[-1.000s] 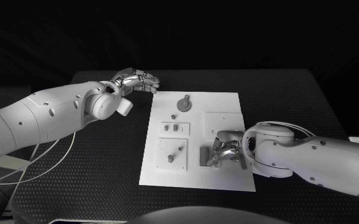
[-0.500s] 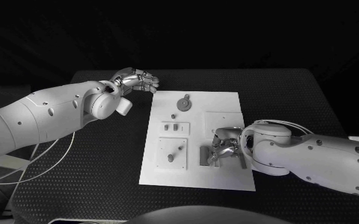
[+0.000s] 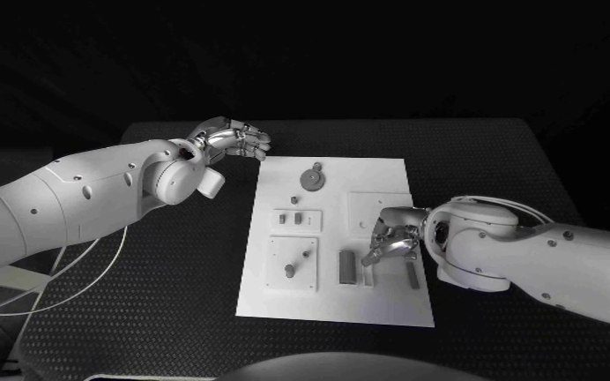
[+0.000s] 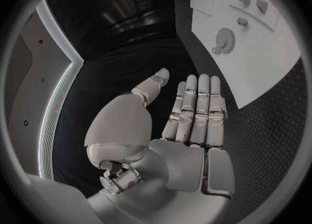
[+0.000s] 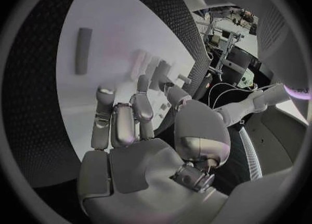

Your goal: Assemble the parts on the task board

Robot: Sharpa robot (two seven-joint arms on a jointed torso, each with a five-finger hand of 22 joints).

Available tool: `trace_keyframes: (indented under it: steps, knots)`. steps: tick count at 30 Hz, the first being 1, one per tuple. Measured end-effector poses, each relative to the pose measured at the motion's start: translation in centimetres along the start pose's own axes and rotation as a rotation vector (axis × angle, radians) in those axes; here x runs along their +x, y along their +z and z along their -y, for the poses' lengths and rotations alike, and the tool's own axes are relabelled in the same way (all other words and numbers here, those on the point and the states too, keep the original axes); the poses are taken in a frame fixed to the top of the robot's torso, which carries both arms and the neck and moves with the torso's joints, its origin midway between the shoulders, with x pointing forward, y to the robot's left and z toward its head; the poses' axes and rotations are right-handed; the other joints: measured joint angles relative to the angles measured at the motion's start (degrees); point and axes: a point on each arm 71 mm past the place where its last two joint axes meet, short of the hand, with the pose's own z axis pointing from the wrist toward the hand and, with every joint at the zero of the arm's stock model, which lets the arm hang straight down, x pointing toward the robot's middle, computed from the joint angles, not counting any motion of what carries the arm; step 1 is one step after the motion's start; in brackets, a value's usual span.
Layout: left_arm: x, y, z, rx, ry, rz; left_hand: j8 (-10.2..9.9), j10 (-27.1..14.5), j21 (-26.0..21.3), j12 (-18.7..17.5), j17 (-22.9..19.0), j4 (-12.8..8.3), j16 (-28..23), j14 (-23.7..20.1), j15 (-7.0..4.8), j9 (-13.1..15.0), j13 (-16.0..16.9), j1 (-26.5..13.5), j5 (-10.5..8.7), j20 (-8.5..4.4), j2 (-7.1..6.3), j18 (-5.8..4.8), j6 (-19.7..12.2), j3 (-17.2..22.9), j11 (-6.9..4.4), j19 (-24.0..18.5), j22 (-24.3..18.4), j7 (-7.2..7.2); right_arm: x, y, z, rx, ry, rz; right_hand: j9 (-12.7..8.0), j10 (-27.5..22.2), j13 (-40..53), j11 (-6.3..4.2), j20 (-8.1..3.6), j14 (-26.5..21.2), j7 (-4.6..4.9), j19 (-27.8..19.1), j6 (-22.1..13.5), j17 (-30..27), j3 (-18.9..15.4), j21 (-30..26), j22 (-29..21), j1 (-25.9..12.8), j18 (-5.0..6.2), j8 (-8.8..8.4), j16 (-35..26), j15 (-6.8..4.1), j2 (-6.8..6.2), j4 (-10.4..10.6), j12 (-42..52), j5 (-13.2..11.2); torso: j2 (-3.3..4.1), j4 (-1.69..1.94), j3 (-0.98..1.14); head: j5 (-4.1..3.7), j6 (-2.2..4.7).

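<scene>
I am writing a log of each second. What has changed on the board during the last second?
The right robot hand drew back off the grey bar toward the robot's right, leaving it uncovered on the task board. The left robot hand and the gear stayed as they were.

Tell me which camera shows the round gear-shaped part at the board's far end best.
The head view: the gear-shaped part lies unobstructed on the task board, seen from above. The left wrist view also catches it, small and bent by the lens, beyond the left hand. I cannot pick it out in the right wrist view.
</scene>
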Motion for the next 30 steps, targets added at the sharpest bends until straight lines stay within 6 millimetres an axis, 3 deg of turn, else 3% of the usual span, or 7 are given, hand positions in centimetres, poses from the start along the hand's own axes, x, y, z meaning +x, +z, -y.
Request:
trace_keyframes:
  steps: [4, 11, 17, 25, 30]
  knots:
    - [0.0, 0.0, 0.0, 0.000, 0.000, -0.001, 0.00, 0.00, 0.00, 0.00, 0.00, 0.00, 0.00, 0.00, 0.00, 0.00, 0.00, 0.00, 0.00, 0.00, 0.00, 0.00, 0.00, 0.00, 0.00, 0.00, 0.00, 0.00, -1.9, 0.0, 1.7, 0.035, 0.039, 0.030, 0.00, 0.30, 0.15, 0.32, 0.01, 0.07, 0.49, 0.00, -1.08, -0.30, 0.20, 0.00, 0.00, 0.30, 0.00, -0.75, 0.00, 0.07, -0.30, 0.43, -0.03, 0.00, -0.04, -0.08, -0.04, -0.21, 0.21]
    - [0.2, 0.1, 0.0, 0.002, 0.000, -0.004, 0.00, 0.00, 0.00, 0.00, 0.05, 0.09, 0.00, 0.00, 0.00, 0.00, 0.00, 0.00, 0.00, 0.00, 0.00, 0.00, 0.00, -0.09, 0.00, 0.00, 0.00, 0.00, -2.6, -0.9, 5.1, 0.112, 0.087, 0.034, 0.18, -0.01, 0.22, 0.82, 0.02, 0.06, 0.86, -0.01, -1.70, -0.59, 0.25, -0.23, -0.01, 0.33, 0.00, -0.83, 0.00, 0.09, -0.27, 0.48, -0.03, 0.00, -0.04, -0.11, -0.03, -0.68, 0.56]
    - [0.2, 0.1, 0.0, 0.002, 0.000, -0.003, 0.00, 0.00, 0.00, 0.00, 0.10, 0.15, -0.05, 0.00, 0.00, 0.00, 0.00, -0.01, 0.00, 0.00, -0.01, 0.00, 0.00, -0.15, 0.00, 0.00, 0.01, 0.00, -2.0, -1.6, 4.9, 0.112, 0.045, 0.012, 0.86, -0.01, 0.19, 0.82, 0.03, -0.16, 0.79, -0.03, -1.80, -0.93, -0.12, -0.23, -0.01, 1.07, 0.00, -0.58, -0.23, 0.31, 0.46, -0.24, -0.03, 0.00, -0.02, -0.12, 0.02, -1.06, 0.57]
    - [0.2, 0.2, 0.0, 0.003, 0.000, -0.003, 0.00, 0.00, 0.00, 0.00, 0.26, 0.15, -0.24, 0.00, 0.00, -0.09, 0.00, -0.32, 0.00, 0.00, -0.32, 0.00, 0.00, -0.16, 0.00, 0.00, 0.01, 0.00, -1.3, -2.3, 6.0, 0.156, -0.006, -0.013, 1.29, -0.01, 0.06, 0.82, 0.10, -0.16, 0.78, -0.10, -1.81, -1.12, -0.39, -0.23, -0.02, 0.36, 0.00, -0.31, -0.23, 0.32, 1.13, 0.03, -0.25, 0.00, -0.05, -0.23, 0.02, -1.42, 0.38]
    - [0.2, 0.2, 0.0, 0.002, 0.001, -0.003, 0.00, 0.00, 0.00, 0.00, 0.25, 0.30, -0.24, 0.00, 0.00, -0.09, 0.00, -0.53, 0.00, 0.00, -0.09, 0.00, 0.00, -0.30, 0.00, 0.00, 0.01, 0.00, -0.9, -2.6, 6.3, 0.168, -0.028, -0.028, 1.37, -0.02, 0.43, 0.82, 0.31, -0.16, 0.68, -0.31, -1.71, -0.98, -0.69, -0.23, -0.02, -0.34, 0.12, -0.31, -0.23, 0.32, 0.88, 0.32, -0.03, 0.00, -0.07, -0.21, -0.02, -1.64, 0.46]
